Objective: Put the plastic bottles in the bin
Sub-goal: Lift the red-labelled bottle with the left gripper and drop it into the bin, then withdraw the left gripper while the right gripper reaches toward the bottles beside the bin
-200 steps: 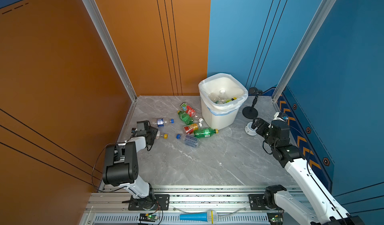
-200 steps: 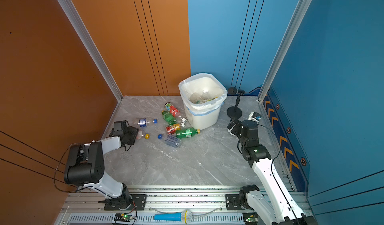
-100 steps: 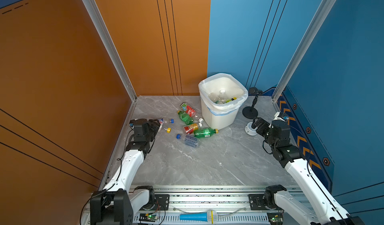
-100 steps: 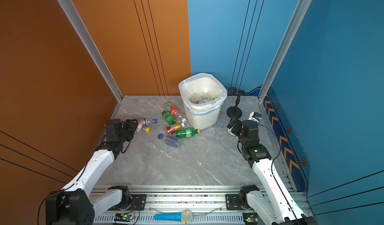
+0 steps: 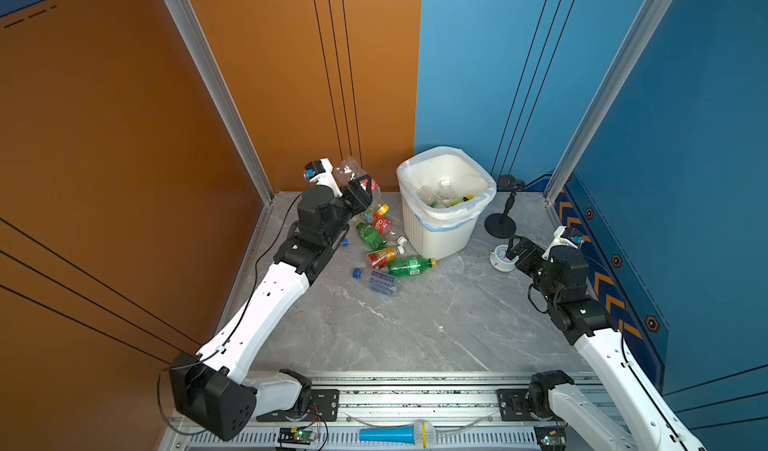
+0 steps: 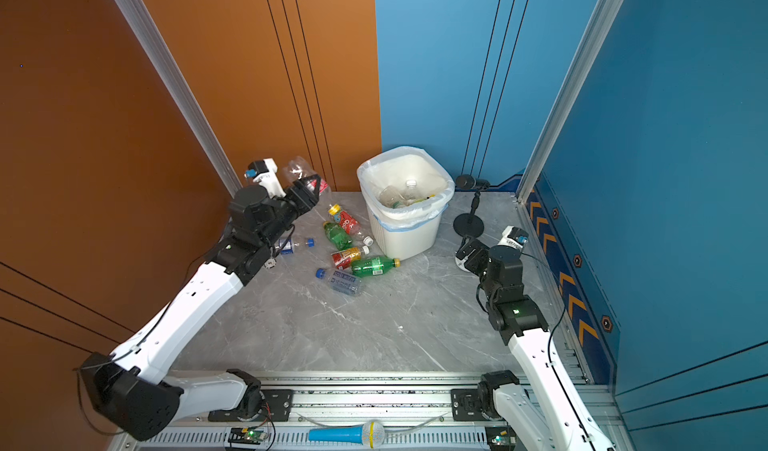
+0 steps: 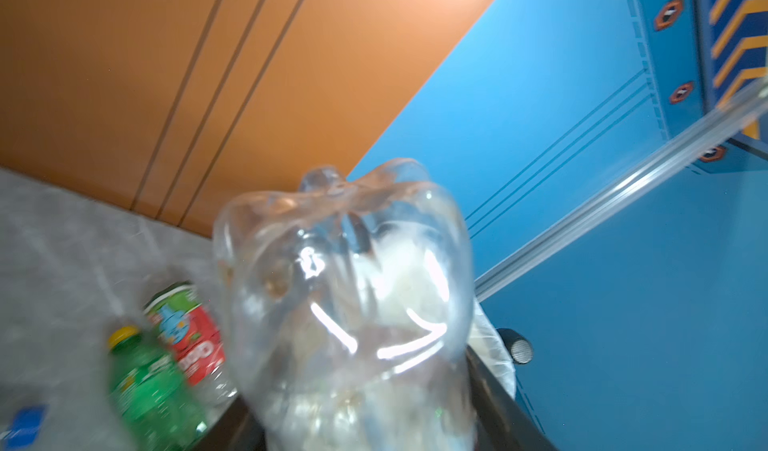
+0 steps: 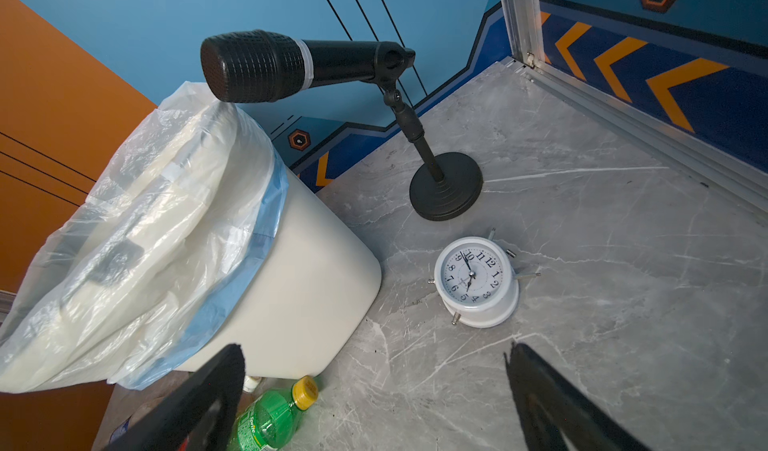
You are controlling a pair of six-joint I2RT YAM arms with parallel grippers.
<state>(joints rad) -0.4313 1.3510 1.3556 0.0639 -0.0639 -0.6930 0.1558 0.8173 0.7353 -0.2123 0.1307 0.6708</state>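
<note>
My left gripper is raised off the floor, left of the bin, shut on a clear plastic bottle that fills the left wrist view. The white bag-lined bin holds a few bottles. Several bottles lie on the floor beside it: a red-labelled one, a green one, a green one with a yellow cap and a clear one with a blue cap. My right gripper stands open and empty near the clock.
A black microphone stand and a white alarm clock stand right of the bin. Another clear bottle lies under my left arm. A blue microphone lies on the front rail. Walls close in on three sides.
My left arm has swung up from the floor by the left wall and toward the bin, carrying the clear bottle. The right arm has stayed put.
</note>
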